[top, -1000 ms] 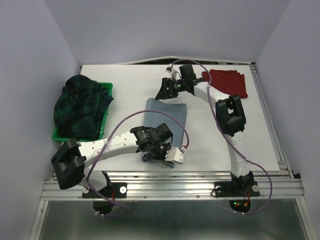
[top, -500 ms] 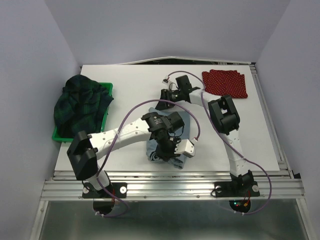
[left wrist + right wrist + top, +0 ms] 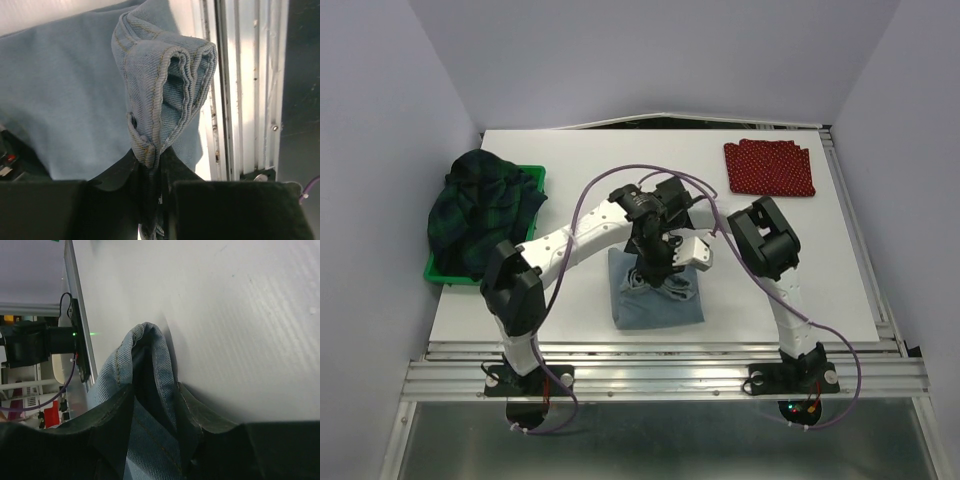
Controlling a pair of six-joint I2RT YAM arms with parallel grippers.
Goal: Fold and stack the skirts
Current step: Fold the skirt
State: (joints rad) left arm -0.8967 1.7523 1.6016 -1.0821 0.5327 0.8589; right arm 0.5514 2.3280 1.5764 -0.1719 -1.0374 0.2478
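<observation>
The light blue-grey denim skirt (image 3: 655,302) lies as a folded bundle at the table's front middle. My left gripper (image 3: 655,278) is shut on a bunched hem of it (image 3: 165,75) and holds that bunch above the lower layer. My right gripper (image 3: 154,390) is closing on another denim edge (image 3: 145,355), just over the white table; in the top view it is mostly hidden behind the left arm. The red dotted skirt (image 3: 770,168) lies folded at the back right. The dark plaid skirt (image 3: 480,210) is heaped over the bin at the left.
The green plastic bin (image 3: 534,180) stands at the table's left edge under the plaid skirt. Both arms cross over the table's middle (image 3: 620,205). The metal frame rail (image 3: 250,100) runs close beside the denim at the front edge.
My left gripper has carried the denim's near edge from the front edge back over the skirt. My right gripper has come from the back toward the middle. The denim is now a smaller bundle.
</observation>
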